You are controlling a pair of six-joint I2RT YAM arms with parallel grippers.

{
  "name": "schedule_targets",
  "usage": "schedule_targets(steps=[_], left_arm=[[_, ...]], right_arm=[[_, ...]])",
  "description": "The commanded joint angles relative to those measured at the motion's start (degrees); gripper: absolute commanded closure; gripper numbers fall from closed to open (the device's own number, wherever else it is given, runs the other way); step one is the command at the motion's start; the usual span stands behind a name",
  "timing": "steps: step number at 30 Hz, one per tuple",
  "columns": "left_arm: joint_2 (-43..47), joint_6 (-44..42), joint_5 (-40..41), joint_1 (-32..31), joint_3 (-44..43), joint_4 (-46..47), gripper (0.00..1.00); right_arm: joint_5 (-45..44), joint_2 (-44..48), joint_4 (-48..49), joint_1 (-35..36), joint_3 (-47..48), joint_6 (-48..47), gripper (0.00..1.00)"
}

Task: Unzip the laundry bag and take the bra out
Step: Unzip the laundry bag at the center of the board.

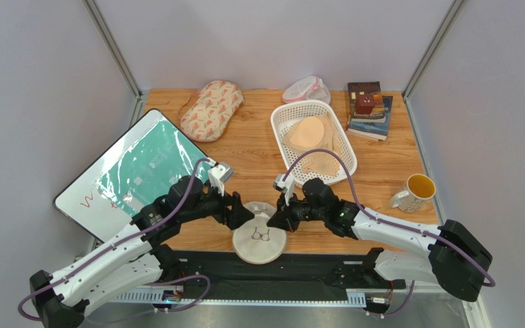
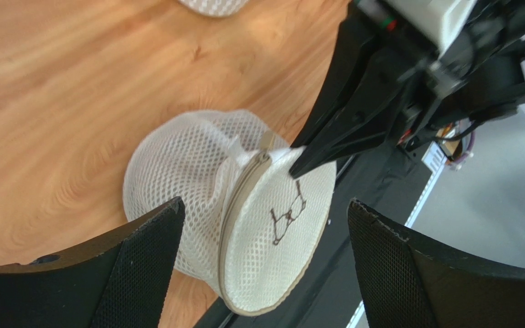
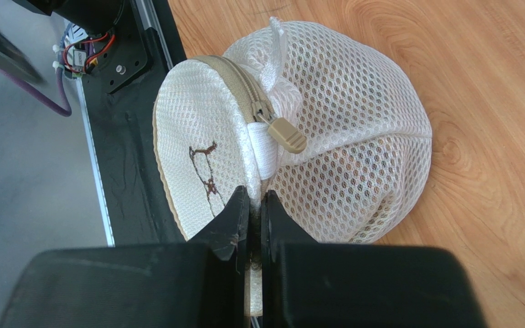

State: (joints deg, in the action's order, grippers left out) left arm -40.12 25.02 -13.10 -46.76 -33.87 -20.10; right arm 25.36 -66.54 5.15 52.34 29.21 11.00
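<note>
The round cream-white mesh laundry bag (image 1: 259,237) with a black bra icon lies at the table's near edge, partly over the black base rail. It also shows in the left wrist view (image 2: 245,212) and the right wrist view (image 3: 327,130). Its beige zipper is closed, with the tan pull tab (image 3: 286,134) lying on the mesh. My right gripper (image 1: 277,220) is shut, pinching the bag's rim (image 3: 255,198). My left gripper (image 1: 243,217) is open, its fingers (image 2: 142,253) on either side of the bag, not touching. The bra is hidden inside the bag.
A white basket (image 1: 313,140) holds a pale peach bra. An oval patterned bag (image 1: 212,109) and a small mesh bag (image 1: 305,89) lie at the back. Books (image 1: 368,108) and a mug (image 1: 414,192) are on the right, a whiteboard (image 1: 135,171) on the left.
</note>
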Motion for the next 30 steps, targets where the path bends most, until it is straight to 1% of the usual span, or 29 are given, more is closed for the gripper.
schedule_targets(steps=[1,2,4,6,7,10,12,15,19,23,28,30], left_arm=[[-4.24,-3.56,0.98,-0.52,-7.08,0.31,0.15],[-5.75,-3.92,0.63,-1.22,-7.87,0.5,0.18],[-9.78,-4.88,0.27,-2.01,-9.98,0.93,0.2],[-11.64,-6.11,-0.43,-2.54,-10.34,2.25,0.22],[-12.69,-6.47,-1.39,-2.63,-10.17,4.6,0.24],[-14.36,-7.87,-2.19,-2.63,-9.9,7.26,0.29],[-15.51,-8.93,-2.54,-2.63,-9.9,8.31,0.37],[-19.1,-9.11,-4.38,-2.63,-10.16,10.16,0.39],[-22.02,-9.11,-4.39,-2.63,-10.52,11.74,0.4],[-23.42,-9.28,-4.65,-2.63,-10.87,13.59,0.45],[-25.97,-9.9,-5.0,-2.63,-11.75,13.33,0.46],[-26.94,-10.07,-5.0,-2.63,-12.19,12.54,0.49]], right_arm=[[-1.81,2.03,0.21,0.22,1.02,-1.69,1.0],[-1.9,2.12,0.3,0.22,0.94,-1.6,1.0],[-1.9,2.21,0.48,0.31,0.85,-1.6,1.0],[-1.72,2.38,0.57,0.22,0.85,-1.51,1.0],[-1.55,2.3,0.65,0.22,0.76,-1.43,1.0],[-1.46,2.65,0.65,0.22,0.5,-1.43,1.0],[-1.2,3.43,0.83,0.22,0.15,-1.25,1.0],[-1.02,4.4,0.92,0.22,-0.21,-1.16,1.0],[-0.93,4.58,0.83,0.22,-0.3,-1.16,1.0],[-0.76,4.23,1.01,0.22,-0.12,-1.25,1.0],[-0.75,4.49,0.92,0.22,-0.29,-1.07,1.0],[-1.02,4.58,0.74,0.22,-0.21,-1.25,1.0]])
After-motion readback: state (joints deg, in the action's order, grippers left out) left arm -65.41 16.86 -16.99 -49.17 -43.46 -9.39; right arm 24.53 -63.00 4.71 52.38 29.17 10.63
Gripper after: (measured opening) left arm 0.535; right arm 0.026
